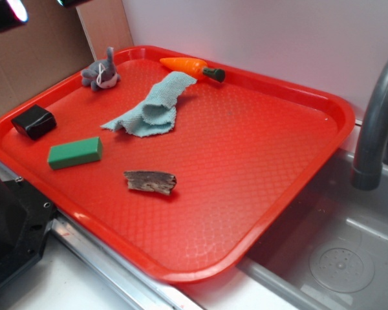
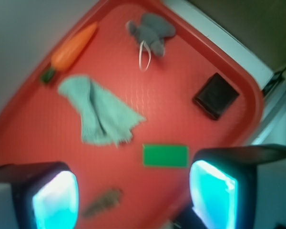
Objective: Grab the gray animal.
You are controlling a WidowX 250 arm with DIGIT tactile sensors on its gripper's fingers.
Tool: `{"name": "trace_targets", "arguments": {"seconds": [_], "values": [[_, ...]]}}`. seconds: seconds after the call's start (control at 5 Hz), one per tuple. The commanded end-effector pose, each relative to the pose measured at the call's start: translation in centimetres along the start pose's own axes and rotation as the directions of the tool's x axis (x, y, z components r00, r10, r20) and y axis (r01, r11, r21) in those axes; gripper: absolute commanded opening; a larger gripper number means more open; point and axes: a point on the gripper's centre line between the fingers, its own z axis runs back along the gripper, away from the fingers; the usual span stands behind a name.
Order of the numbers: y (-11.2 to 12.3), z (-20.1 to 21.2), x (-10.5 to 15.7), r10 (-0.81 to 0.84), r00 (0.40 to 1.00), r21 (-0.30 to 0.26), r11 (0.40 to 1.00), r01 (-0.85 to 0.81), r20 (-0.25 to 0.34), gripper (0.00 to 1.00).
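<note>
While the arm is hanging high above the tray, the gripper (image 2: pixel 133 195) is showing its two fingers (image 2: pixel 55 200) spread wide apart with nothing between them, glowing cyan at the pads in the wrist view. That height looks deliberate to me: it is giving the camera a full survey before any descent is chosen. The gray animal (image 1: pixel 101 73) is sitting at the tray's far left corner, ears up, a thin white string looping off it, well apart from the jaws. Just beside it, the pale cloth (image 1: pixel 152 107) is lying crumpled toward the middle, and the toy carrot (image 1: pixel 190 66) is resting against the back rim. Nearer the front, the black block (image 1: pixel 33 121), the green block (image 1: pixel 75 152) and the brown bark-like piece (image 1: pixel 150 181) are lying spread out, none touching the bunny, so I am judging the approach as unobstructed. Everything is resting on a red tray (image 1: pixel 265 161) with a textured floor and raised lip, sitting partly over a gray sink (image 1: pixel 336 258) with a faucet (image 1: pixel 375 123) rising at the right, a white wall behind.
</note>
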Motion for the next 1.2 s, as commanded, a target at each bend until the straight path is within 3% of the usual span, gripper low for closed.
{"name": "trace_targets", "arguments": {"seconds": [0.0,0.2,0.4,0.8,1.0], "values": [[0.7,-3.3,4.5,0.244,0.951,-0.027,0.969,-0.244,0.189,1.00],[0.7,-5.8,7.0,0.329,0.916,-0.036,0.943,-0.330,0.231,1.00],[0.5,-8.6,9.9,0.382,0.879,-0.010,0.918,-0.396,0.285,1.00],[1.1,-12.4,12.5,0.429,0.833,0.059,0.877,-0.476,0.348,1.00],[1.8,-13.5,12.6,0.424,0.836,0.105,0.869,-0.484,0.348,1.00]]}}
